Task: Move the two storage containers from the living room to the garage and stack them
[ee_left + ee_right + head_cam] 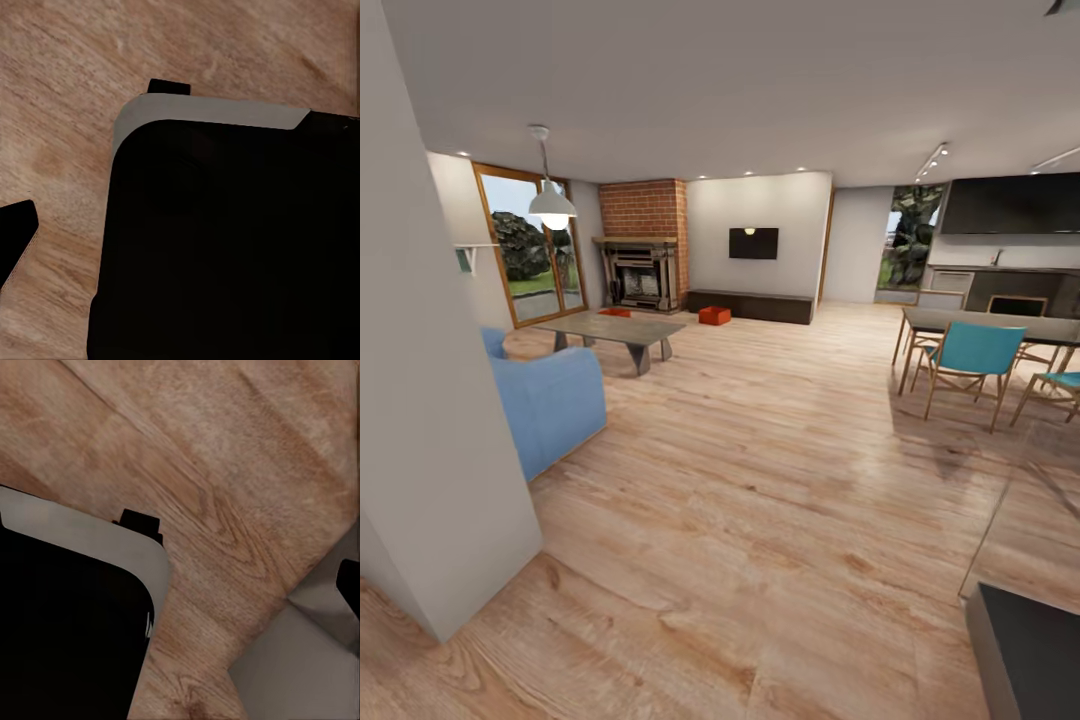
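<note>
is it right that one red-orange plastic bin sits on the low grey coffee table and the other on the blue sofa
No. In the head view, one red-orange plastic bin is on the floor just beyond the low grey coffee table, and the other bin sits on the light wood plank floor by the long dark cabinet, not on the blue sofa.

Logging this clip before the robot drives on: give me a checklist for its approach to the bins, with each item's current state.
1. Both storage containers located: ok. One red-orange container sits on the floor before the long dark cabinet; another lies by the coffee table's far end.
2. Open wood floor toward them: ok.
3. Blue sofa and near wall corner close on the left: not ok, steer clear.
4. Dining chairs to the right: ok, off the line.
5. Pincer states: cannot tell.
6. Nothing carried: cannot tell.
</note>
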You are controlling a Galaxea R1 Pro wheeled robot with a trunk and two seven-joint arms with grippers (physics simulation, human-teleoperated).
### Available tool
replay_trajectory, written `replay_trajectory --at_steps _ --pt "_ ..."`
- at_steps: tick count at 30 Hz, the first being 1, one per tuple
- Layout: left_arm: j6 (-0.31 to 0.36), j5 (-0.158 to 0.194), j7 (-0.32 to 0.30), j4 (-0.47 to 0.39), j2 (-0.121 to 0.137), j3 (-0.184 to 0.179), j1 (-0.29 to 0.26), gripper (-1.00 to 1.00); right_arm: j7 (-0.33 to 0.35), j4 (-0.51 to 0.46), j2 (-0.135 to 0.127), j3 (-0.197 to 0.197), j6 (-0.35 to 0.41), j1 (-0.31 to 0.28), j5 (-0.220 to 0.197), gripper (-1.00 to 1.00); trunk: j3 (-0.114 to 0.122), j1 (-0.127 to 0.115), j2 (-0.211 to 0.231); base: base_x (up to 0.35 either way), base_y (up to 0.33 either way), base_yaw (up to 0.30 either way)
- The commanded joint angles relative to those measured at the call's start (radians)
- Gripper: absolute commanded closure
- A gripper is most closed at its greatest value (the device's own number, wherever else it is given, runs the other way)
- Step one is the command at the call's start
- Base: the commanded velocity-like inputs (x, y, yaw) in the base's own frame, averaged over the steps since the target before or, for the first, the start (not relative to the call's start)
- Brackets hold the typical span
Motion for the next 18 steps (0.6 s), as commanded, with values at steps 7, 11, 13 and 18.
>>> replay_trajectory --at_steps 7,11,13,18 --pt "-0.001 0.007 0.001 0.0 0.0 0.001 0.0 -1.0 -0.001 0.003 -0.001 0.008 -0.005 -0.001 -0.007 -1.0 -0.001 0.001 0.0 0.323 0.0 0.0" --pt "-0.001 0.007 0.001 0.0 0.0 0.001 0.0 -1.0 -0.001 0.003 -0.001 0.008 -0.005 0.0 -0.007 -1.0 -0.001 0.001 0.0 0.323 0.0 0.0" --pt "-0.001 0.007 0.001 0.0 0.0 0.001 0.0 -1.0 -0.001 0.003 -0.001 0.008 -0.005 -0.001 -0.007 -1.0 -0.001 0.001 0.0 0.323 0.0 0.0" --pt "-0.001 0.007 0.001 0.0 0.0 0.001 0.0 -1.0 -0.001 0.003 -0.001 0.008 -0.005 -0.001 -0.007 -1.0 -0.001 0.001 0.0 0.323 0.0 0.0"
